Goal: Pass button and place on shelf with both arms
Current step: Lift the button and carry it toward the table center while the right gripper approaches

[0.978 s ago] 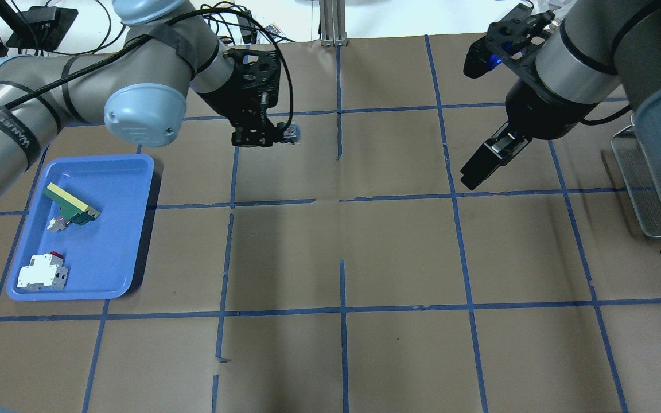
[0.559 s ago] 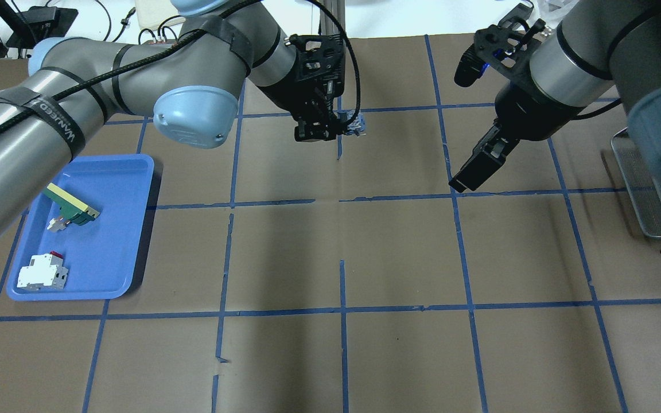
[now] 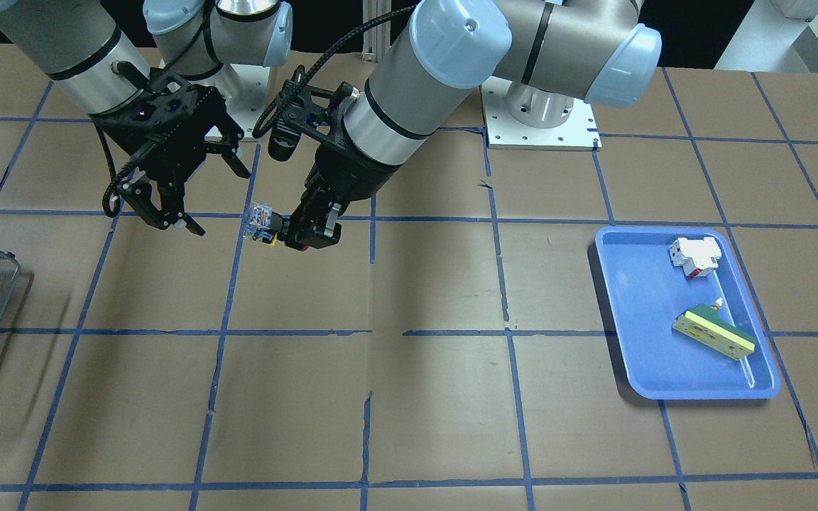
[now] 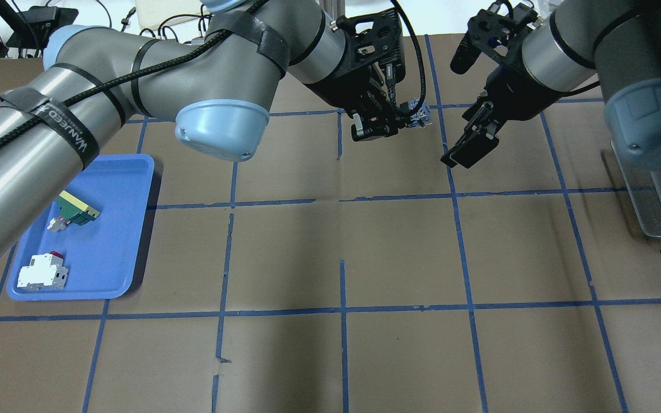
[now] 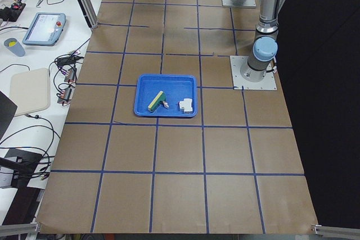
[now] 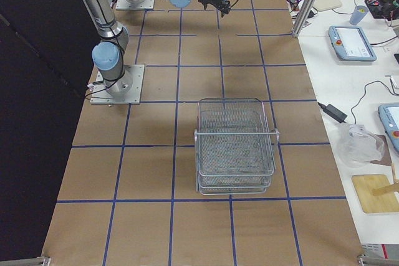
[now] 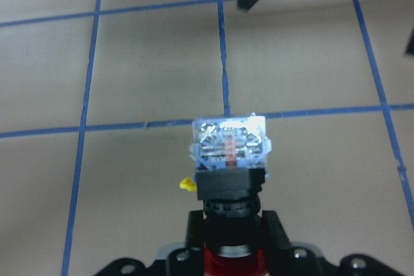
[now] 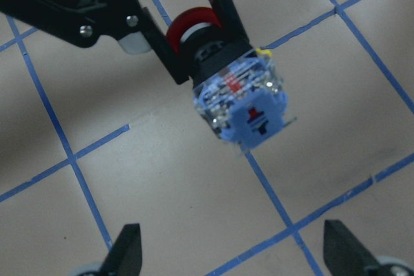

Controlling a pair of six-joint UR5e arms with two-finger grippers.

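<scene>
The left gripper (image 3: 294, 233) pinches the button (image 7: 229, 143) by its black collar. The red head sits back between the fingers, and the clear bluish block juts out ahead of the fingertips, in the air above the table. Just ahead of that block, near but apart, the right gripper (image 8: 234, 250) hangs with its fingers spread wide, the block facing the gap between them (nothing on that side touches it yet).

Judging by this, the pick-up is done and the pass is at its threshold. What is left is for the right claw to close on the block, the left to let go, and the carry to follow. The shelf (image 6: 235, 147) stands well off behind the right gripper, on its outer side, and the button is not on it. Far behind the left gripper, the blue tray (image 4: 107, 229) holds the two other parts.
</scene>
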